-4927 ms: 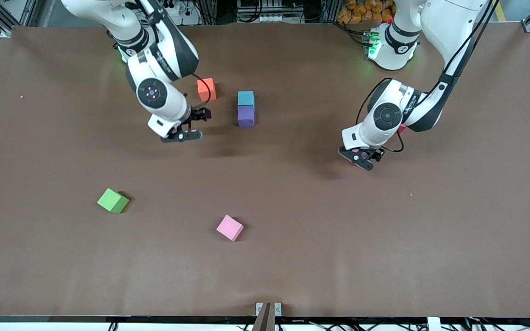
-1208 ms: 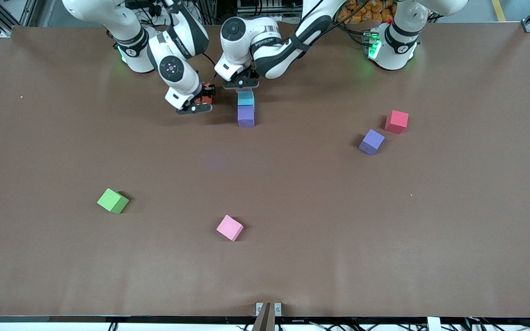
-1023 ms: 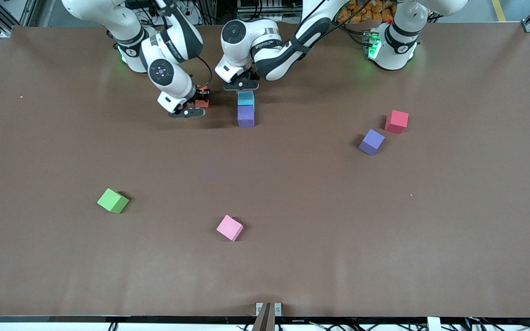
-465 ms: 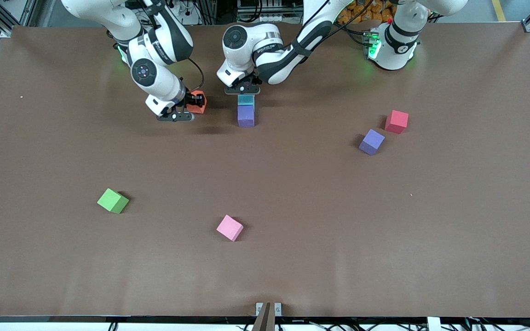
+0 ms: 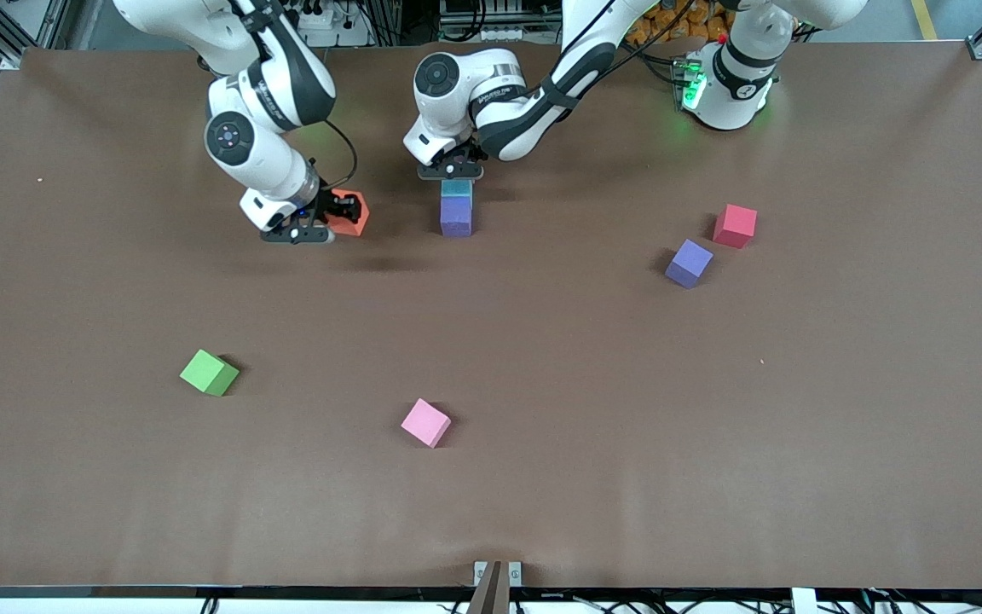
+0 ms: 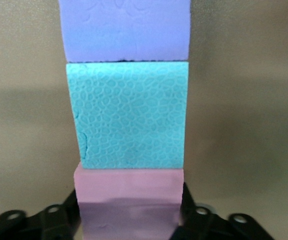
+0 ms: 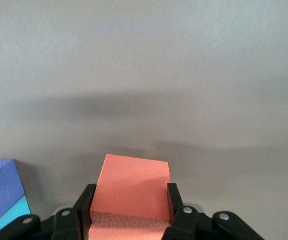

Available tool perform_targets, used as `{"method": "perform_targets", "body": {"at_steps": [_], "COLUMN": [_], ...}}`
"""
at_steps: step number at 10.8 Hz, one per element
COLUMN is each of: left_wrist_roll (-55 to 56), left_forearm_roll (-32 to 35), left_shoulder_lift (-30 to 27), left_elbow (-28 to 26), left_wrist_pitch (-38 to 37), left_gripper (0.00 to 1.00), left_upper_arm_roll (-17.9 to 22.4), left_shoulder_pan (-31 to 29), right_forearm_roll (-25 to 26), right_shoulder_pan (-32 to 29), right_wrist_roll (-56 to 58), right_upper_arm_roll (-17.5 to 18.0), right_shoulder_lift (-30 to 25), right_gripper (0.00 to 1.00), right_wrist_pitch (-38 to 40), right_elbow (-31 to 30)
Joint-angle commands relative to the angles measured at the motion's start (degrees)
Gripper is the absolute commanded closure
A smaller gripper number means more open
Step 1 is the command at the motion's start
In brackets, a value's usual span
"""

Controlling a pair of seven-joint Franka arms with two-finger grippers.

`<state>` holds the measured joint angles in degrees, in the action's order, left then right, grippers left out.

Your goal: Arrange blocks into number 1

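A short row lies on the table: a purple block (image 5: 455, 216) (image 6: 125, 27) nearest the front camera, a light blue block (image 5: 455, 188) (image 6: 128, 115) touching it, then a mauve-pink block (image 6: 128, 192). My left gripper (image 5: 450, 170) (image 6: 128, 202) is down over that mauve-pink block, open, with a sliver of gap at one side. The right gripper (image 5: 339, 212) (image 7: 130, 200) is shut on the orange block (image 5: 350, 216) (image 7: 133, 190), held above the table beside the row, toward the right arm's end. A pink block (image 5: 425, 422) and a second purple block (image 5: 688, 263) lie loose.
A green cube (image 5: 209, 373) sits toward the right arm's end, nearer the front camera. A red cube (image 5: 735, 225) sits beside the loose purple block toward the left arm's end.
The right gripper took the orange block off the table and carried it toward the right arm's end. The left gripper brought the mauve-pink block to the row, stayed there and loosened.
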<state>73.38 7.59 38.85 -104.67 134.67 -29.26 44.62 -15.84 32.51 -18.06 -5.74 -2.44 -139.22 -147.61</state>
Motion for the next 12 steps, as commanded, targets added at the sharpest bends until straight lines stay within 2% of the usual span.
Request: {"method": "perform_targets", "body": {"at_steps": [1,8,9,12], "left_wrist_roll": [0.1,3.1,3.0,2.7], "left_forearm_roll": [1.1,0.4,0.3,1.1], "left_shoulder_lift": [0.3,-6.8,-8.4,-11.7], "left_elbow": [1.3,2.7,3.4,3.1], "left_wrist_pitch": [-1.2,-11.1,-14.0,-19.1], "left_gripper": [0.00,0.00,0.00,0.00], "left_upper_arm_roll": [0.0,0.0,0.0,0.1], "left_shoulder_pan": [0.3,0.3,-1.0,-10.4], "right_forearm_roll": [2.8,3.1,3.0,2.8], "right_shoulder_pan": [-1.9,-1.3,-1.0,1.8], "right_wrist_roll": [0.5,0.4,0.3,-0.6], "right_upper_arm_roll": [0.1,-0.1,-0.1,-0.2], "right_shoulder_lift": [-0.3,9.2,10.2,13.3], "right_gripper": [0.38,0.38,0.38,0.38], "right_wrist_pitch": [0.4,1.3,1.4,1.6], "right_elbow": [2.4,17.3,18.7,23.1]}}
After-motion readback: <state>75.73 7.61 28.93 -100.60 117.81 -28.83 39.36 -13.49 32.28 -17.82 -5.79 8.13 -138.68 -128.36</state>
